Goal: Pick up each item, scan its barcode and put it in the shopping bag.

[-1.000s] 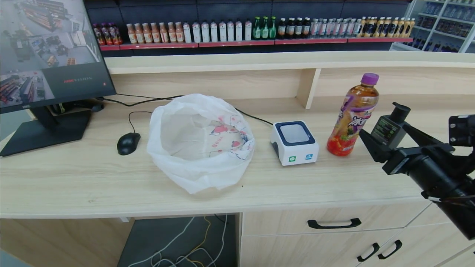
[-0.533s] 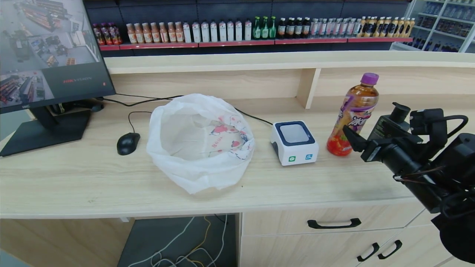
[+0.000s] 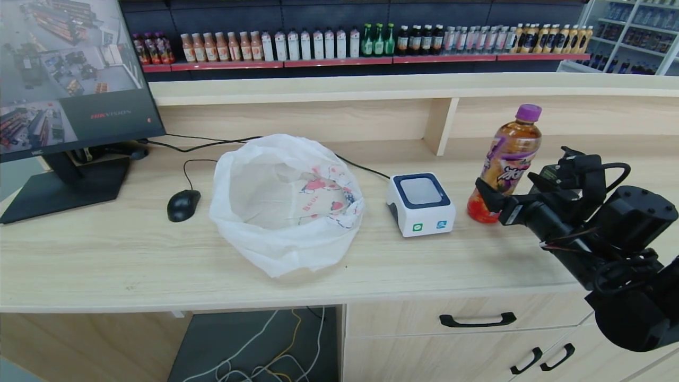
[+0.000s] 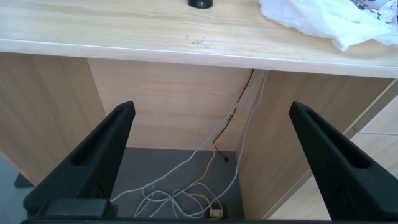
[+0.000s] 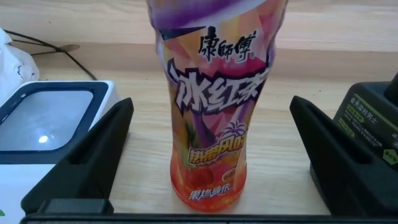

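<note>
Right gripper [image 5: 211,102]: fingers spread wide, low over the counter [image 3: 132,265]; the bottle [image 3: 506,159] stands upright in the gap, its sides apart from both fingers.
Left gripper [image 4: 211,112]: fingers spread, holding nothing, just off the counter's front edge, facing the cables [image 4: 205,180].
Items, two: the bottle; one dark container [image 5: 367,121] just beside it, on the robot's right.
Scanner [image 3: 420,204], one: between bottle and shopping bag [image 3: 286,204], a strip of counter on either side.
Bag mouth: open, near the front edge.
Others: one mouse [image 3: 183,205], one monitor [image 3: 69,74], far left.
Edges: raised ledge [image 3: 371,87] behind the bottle.
</note>
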